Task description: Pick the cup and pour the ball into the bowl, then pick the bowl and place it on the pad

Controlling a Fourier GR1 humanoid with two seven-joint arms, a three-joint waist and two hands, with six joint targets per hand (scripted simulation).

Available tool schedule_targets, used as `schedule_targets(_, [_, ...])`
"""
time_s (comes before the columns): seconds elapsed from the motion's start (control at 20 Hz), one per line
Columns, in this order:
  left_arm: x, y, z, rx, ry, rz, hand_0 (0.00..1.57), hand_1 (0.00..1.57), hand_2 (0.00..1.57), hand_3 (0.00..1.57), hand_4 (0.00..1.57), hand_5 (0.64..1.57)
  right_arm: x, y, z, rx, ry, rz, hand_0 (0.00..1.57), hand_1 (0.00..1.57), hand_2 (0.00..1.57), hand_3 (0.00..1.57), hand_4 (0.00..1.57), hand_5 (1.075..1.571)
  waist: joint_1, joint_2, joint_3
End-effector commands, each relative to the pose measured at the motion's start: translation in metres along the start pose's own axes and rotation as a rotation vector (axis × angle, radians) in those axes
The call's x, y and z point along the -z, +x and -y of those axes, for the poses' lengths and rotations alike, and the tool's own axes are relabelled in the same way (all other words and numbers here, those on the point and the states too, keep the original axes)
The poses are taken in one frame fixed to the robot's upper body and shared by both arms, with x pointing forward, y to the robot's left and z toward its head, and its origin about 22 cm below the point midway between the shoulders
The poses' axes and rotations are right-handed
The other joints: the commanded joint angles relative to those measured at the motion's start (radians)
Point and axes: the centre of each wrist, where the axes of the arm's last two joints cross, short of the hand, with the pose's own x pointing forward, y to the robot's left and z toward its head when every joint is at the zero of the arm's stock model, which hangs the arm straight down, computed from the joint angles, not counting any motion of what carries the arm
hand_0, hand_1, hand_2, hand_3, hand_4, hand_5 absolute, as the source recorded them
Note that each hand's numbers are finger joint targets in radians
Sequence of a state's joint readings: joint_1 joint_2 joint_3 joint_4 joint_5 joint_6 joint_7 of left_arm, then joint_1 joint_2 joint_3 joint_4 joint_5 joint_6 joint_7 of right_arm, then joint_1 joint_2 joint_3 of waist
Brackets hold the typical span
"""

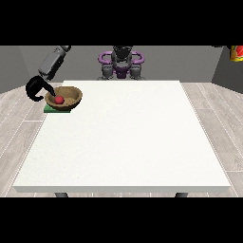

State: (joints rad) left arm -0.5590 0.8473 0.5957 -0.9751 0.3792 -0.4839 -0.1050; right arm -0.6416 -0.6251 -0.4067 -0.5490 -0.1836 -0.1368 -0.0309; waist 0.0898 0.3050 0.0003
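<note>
The robot hand (pixel 39 88) at the view's left hangs over the table's far left edge, just beside the bowl (pixel 63 98), with curved fingers, one reaching over the bowl's far-left rim; whether it grips that rim cannot be determined. The brown bowl rests on the green pad (pixel 57 109) at the far left corner of the white table (pixel 128 142), and the red ball (pixel 59 99) lies inside the bowl, immediately right of the fingertip.
</note>
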Motion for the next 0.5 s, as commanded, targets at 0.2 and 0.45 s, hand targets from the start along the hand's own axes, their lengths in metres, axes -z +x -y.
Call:
schedule_targets(0.2, [0.009, -0.005, 0.038, -0.017, -0.025, -0.011, 0.0, 0.0, 0.0, 0.0, 1.19, 1.569, 0.0, -0.009, -0.008, -0.115, 0.089, -0.054, 0.0, 0.0, 0.0, 0.0, 0.0, 1.4, 0.008, -0.053, 0.0016])
schedule_targets(0.45, [-0.017, -0.048, 0.026, -0.014, -0.016, -0.139, 0.0, 0.0, 0.0, 0.0, 1.19, 1.569, 0.009, 0.05, 0.006, -0.154, 0.107, -0.056, 0.0, 0.0, 0.0, 0.0, 0.2, 1.375, -0.023, -0.16, -0.0017])
